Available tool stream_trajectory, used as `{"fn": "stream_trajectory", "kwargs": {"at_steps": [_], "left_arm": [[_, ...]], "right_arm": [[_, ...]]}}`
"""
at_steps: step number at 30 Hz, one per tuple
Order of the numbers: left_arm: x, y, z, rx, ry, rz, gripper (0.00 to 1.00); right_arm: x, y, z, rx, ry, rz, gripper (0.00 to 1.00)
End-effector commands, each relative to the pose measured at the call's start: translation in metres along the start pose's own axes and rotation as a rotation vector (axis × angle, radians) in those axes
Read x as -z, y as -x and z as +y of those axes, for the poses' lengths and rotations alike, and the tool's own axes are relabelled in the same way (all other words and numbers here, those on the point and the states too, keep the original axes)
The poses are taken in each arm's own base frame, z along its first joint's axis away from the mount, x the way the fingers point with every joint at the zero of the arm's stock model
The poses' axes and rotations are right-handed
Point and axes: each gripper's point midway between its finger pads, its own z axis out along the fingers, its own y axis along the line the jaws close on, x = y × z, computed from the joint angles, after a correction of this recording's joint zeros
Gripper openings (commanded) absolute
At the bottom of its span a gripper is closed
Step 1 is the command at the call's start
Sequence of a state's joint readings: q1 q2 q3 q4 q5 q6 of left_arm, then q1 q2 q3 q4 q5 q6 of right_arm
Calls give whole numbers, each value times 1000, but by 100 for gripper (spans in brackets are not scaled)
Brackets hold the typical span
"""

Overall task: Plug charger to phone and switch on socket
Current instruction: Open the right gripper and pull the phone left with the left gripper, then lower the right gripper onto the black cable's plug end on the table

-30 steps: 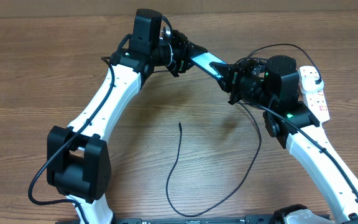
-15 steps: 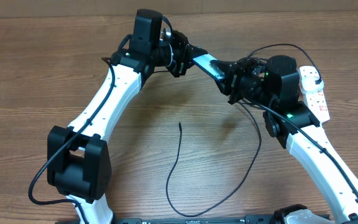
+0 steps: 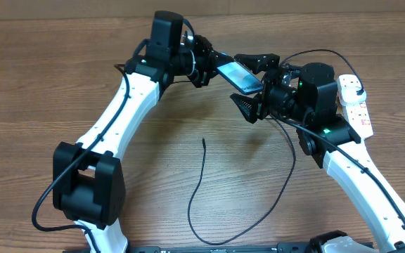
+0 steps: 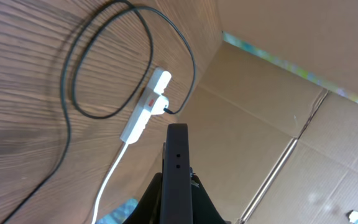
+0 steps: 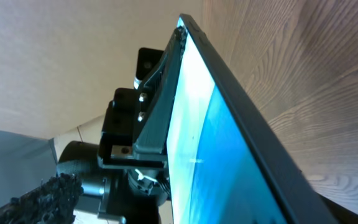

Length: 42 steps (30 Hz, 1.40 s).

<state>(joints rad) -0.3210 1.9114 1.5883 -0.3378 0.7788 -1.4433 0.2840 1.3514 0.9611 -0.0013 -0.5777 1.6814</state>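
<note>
Phone (image 3: 239, 75) hangs in mid-air at upper centre of the overhead view, clamped in my left gripper (image 3: 219, 68). My right gripper (image 3: 252, 83) is spread wide around its free end, holding nothing. The charger (image 3: 203, 151) tip lies loose on the table (image 3: 48, 70), lower centre, unplugged. The socket (image 3: 355, 105) sits at the right edge. I judge both steps remain.
</note>
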Motion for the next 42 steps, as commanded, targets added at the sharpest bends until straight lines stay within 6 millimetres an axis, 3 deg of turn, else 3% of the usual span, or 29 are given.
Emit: {"fn": "stream_trajectory", "kwargs": {"at_steps": [1, 10, 20, 28, 35, 42], "left_arm": [[19, 14, 3, -20, -12, 15, 4], [71, 47, 23, -60, -22, 44, 4], [137, 43, 25, -285, -212, 203, 4], [161, 55, 45, -367, -205, 148, 5], [172, 71, 69, -356, -109, 70, 4], [191, 79, 85, -366, -79, 32, 4]], "right_arm": [[3, -11, 11, 99, 19, 34, 100], [4, -7, -12, 116, -67, 25, 100], [5, -2, -26, 256, -122, 15, 100], [5, -2, -27, 452, -122, 28, 100], [6, -3, -25, 512, -126, 30, 99], [22, 10, -15, 623, -288, -111, 99]]}}
